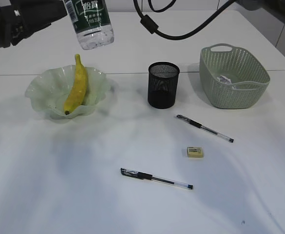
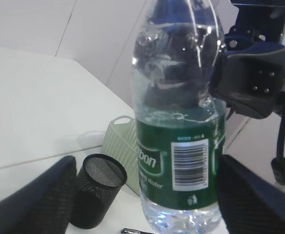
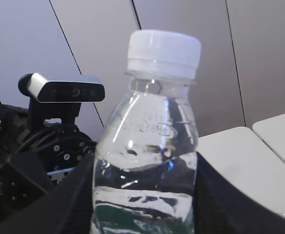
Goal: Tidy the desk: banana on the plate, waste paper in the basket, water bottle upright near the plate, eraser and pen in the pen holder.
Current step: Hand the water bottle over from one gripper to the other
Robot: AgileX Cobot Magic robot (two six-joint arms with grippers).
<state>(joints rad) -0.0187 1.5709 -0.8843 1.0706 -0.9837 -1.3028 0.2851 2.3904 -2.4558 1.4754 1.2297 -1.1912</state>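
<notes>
Now, the white counter (image 1: 59, 195) spreads across the whole shot. At the far right sits the pale green basket (image 1: 232, 78), with a crumpled scrap of waste paper (image 1: 225, 79) inside it. Over on the left is the wavy, translucent plate (image 1: 40, 92), and the banana (image 1: 78, 90) lies in it, stem pointing away from us.

Up above and just behind the plate, the water bottle (image 1: 89, 22) hangs in the air, base down and slightly tilted, well clear of the counter. The right gripper (image 3: 144, 209) has it: its jaws are clamped against the clear upper body of the bottle, below the white cap. The left gripper (image 2: 147, 204) is just short of the green label, and its jaws stand released, with a clear gap showing at one side.

The black mesh pen holder (image 1: 163, 85) stands upright mid-counter, between plate and basket. One pen (image 1: 205, 128) lies near the holder's right front, and a second pen (image 1: 157, 179) lies nearer to us. The small eraser (image 1: 195, 151) rests flat between the two pens.
</notes>
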